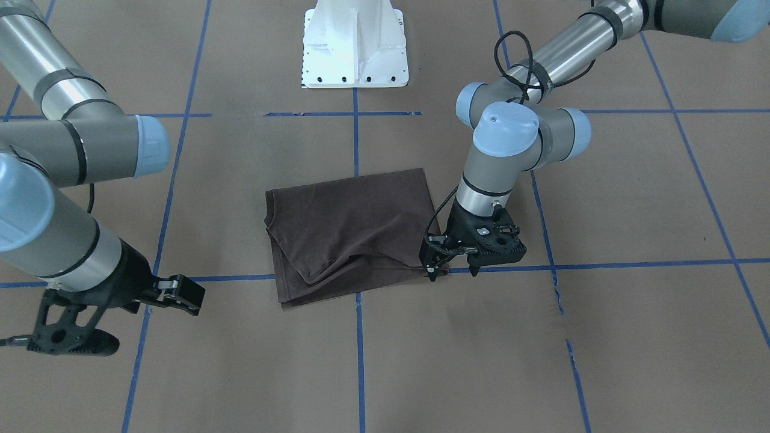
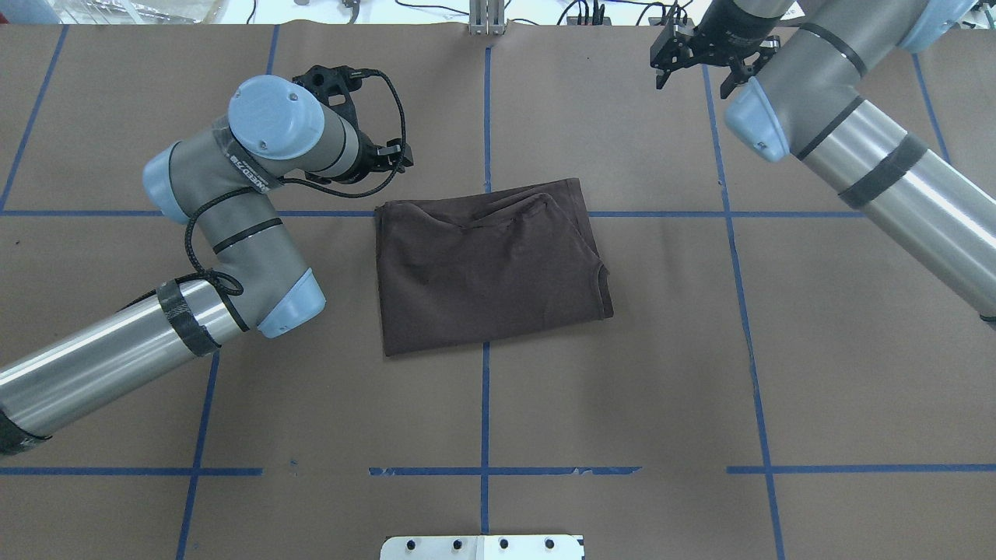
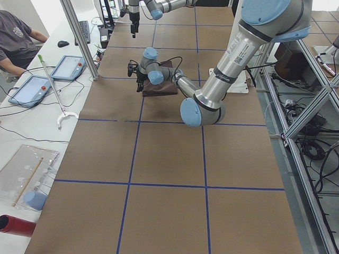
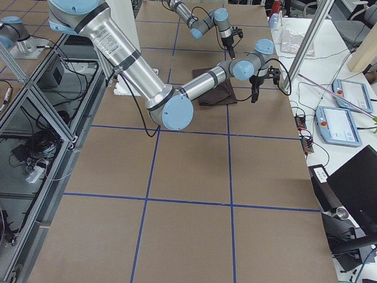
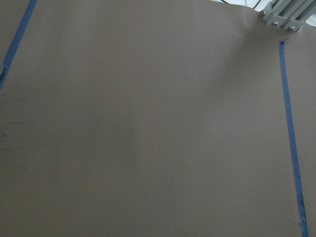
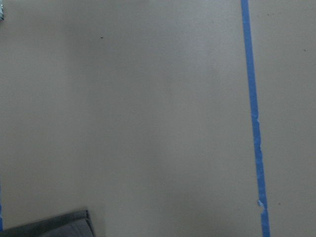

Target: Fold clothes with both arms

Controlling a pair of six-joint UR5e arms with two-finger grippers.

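Observation:
The dark brown T-shirt (image 1: pixel 349 234) lies folded into a rough rectangle in the middle of the table, also in the overhead view (image 2: pixel 490 272). Its layers are slightly offset along the edge farthest from the robot. My left gripper (image 1: pixel 452 273) points down with its jaws open. It sits low at the shirt's far corner on the robot's left, one fingertip (image 1: pixel 432 276) right at the cloth edge. My right gripper (image 2: pixel 695 84) is open and empty, well away from the shirt at the table's far side on the robot's right. The right wrist view shows only a shirt corner (image 6: pixel 49 228).
The white pedestal base (image 1: pixel 355 54) stands at the robot's edge of the table. Blue tape lines (image 2: pixel 485 117) cross the brown paper cover. A side bench with tablets (image 3: pixel 32 87) and a seated person runs along the table's far side.

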